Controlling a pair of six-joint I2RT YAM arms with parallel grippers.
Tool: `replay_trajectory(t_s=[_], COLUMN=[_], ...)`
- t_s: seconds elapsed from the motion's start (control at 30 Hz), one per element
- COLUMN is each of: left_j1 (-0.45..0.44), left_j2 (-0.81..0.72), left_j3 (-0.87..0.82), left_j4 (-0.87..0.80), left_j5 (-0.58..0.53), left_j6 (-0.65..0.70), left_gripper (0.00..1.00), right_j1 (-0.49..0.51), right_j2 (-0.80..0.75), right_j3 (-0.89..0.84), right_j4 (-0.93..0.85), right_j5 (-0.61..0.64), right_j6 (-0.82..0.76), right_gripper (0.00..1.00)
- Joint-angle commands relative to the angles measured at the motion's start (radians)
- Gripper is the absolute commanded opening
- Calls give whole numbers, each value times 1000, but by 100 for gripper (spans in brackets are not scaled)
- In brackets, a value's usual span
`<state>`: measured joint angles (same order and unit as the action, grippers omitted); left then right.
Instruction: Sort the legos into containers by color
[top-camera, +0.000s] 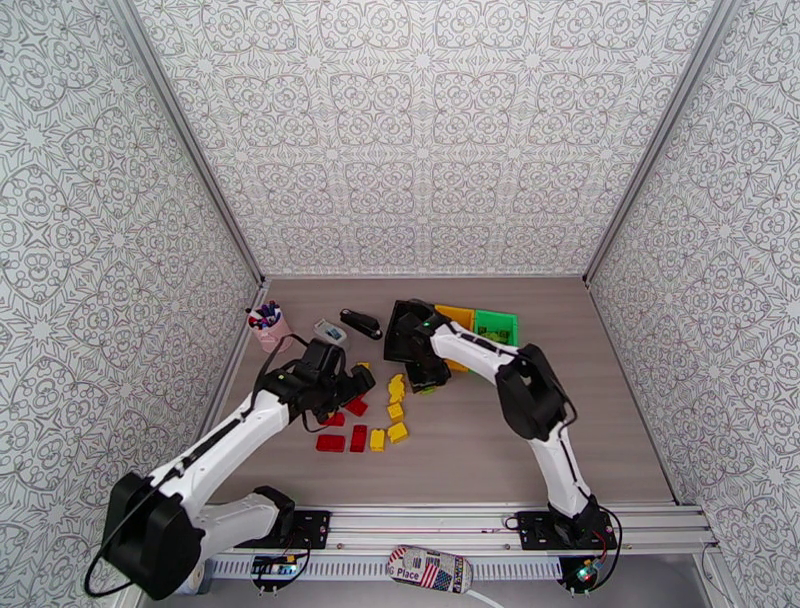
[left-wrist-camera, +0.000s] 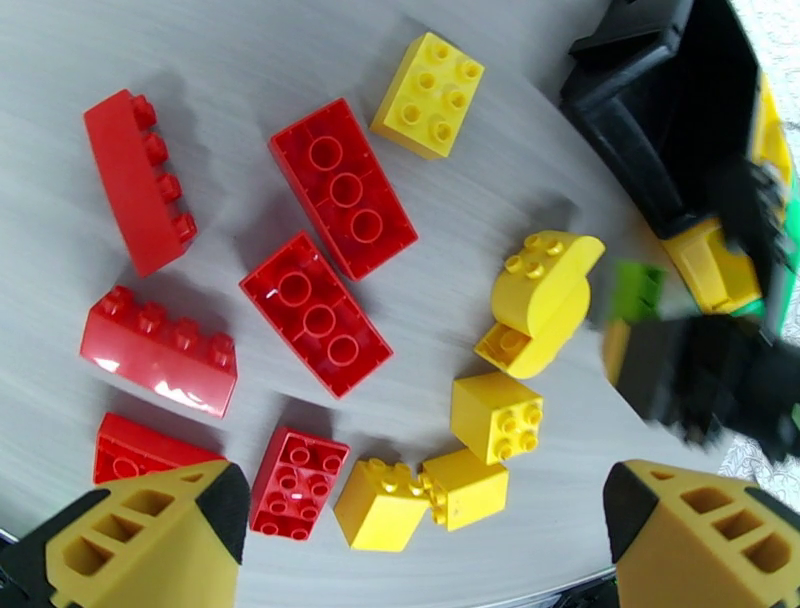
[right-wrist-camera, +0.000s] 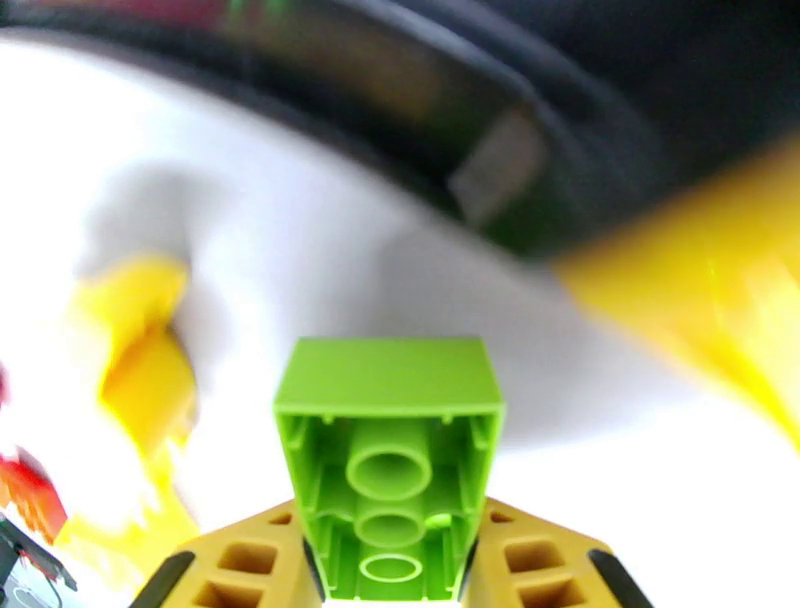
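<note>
Our right gripper (right-wrist-camera: 390, 565) is pinched on a small lime green studded plastic brick (right-wrist-camera: 388, 430), hollow underside toward its wrist camera; we hold it just in front of the black open plastic bin (top-camera: 400, 335), beside loose yellow bricks (top-camera: 397, 385); red bricks (top-camera: 330, 442) lie left on the grey table (top-camera: 500, 450); the yellow bin (top-camera: 460, 315) and the green bin (top-camera: 495, 326) stand in a row right of the black one; our left gripper (left-wrist-camera: 425, 535) hovers spread wide over the loose bricks.
</note>
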<state>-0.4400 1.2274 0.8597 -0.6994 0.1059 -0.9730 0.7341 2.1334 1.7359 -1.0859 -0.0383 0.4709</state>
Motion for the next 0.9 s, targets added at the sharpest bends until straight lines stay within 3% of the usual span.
replay_trajectory(t_s=[0.0,0.33,0.87], left_j1=[-21,-143,-263], left_j2=[52,300,710], left_j3=[63,252,783], left_j4=[69,220,186], left_j5=[27,121,254], left_j6=[5,43,98], left_gripper=[99,99,99], right_j1=[6,-82,-324], right_j2=[-120,-348,-603], right_j3=[-95,-353,-574], right_j4=[64,194,234], right_j5=[-16,-100,-161], right_j6=[65,185,197], right_gripper=[32,30,29])
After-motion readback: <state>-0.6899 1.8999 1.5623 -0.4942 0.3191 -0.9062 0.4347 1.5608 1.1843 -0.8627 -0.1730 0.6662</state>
